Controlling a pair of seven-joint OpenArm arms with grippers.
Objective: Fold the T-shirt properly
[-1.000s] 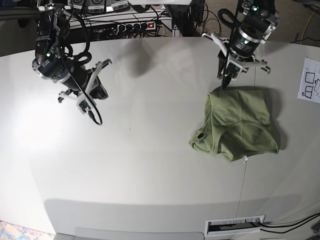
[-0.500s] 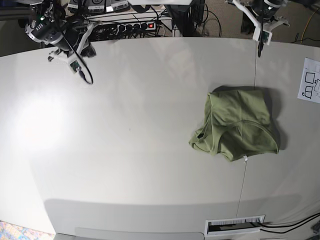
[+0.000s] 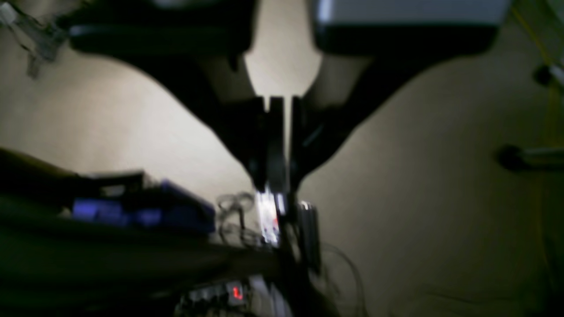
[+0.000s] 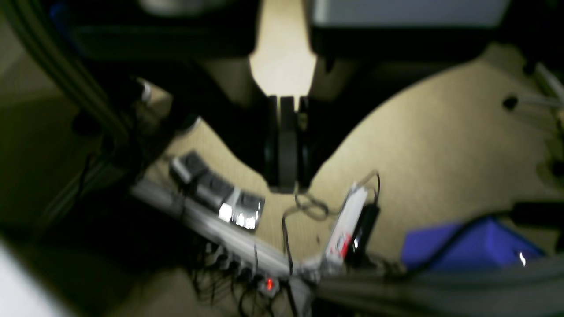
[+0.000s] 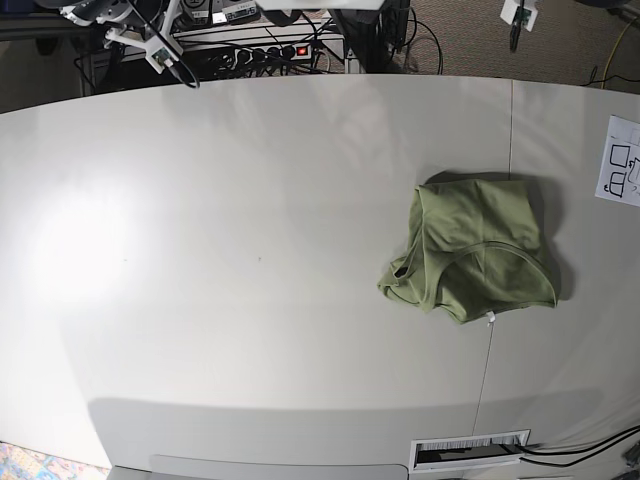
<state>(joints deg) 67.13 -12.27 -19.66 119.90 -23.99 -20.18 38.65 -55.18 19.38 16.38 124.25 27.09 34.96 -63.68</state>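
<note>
The olive-green T-shirt (image 5: 470, 252) lies in a folded bundle on the right half of the white table (image 5: 250, 260), with a small white tag at its near edge. Nothing touches it. Both arms are pulled back beyond the table's far edge. Only a bit of my left gripper (image 5: 516, 16) shows at the top right, and a bit of my right gripper (image 5: 160, 45) at the top left. In the left wrist view my left gripper (image 3: 278, 182) is shut and empty above the floor cables. In the right wrist view my right gripper (image 4: 286, 185) is shut and empty too.
A power strip (image 5: 285, 50) with a red switch and tangled cables sits behind the far edge. A printed paper sheet (image 5: 621, 160) lies at the right edge. A white slotted strip (image 5: 470, 450) sits at the near edge. A seam (image 5: 511, 130) runs across the table's right part.
Both arms have lifted away from the table and drawn back past its far edge. My left gripper has left the shirt's far edge and closed. The shirt has not moved.
</note>
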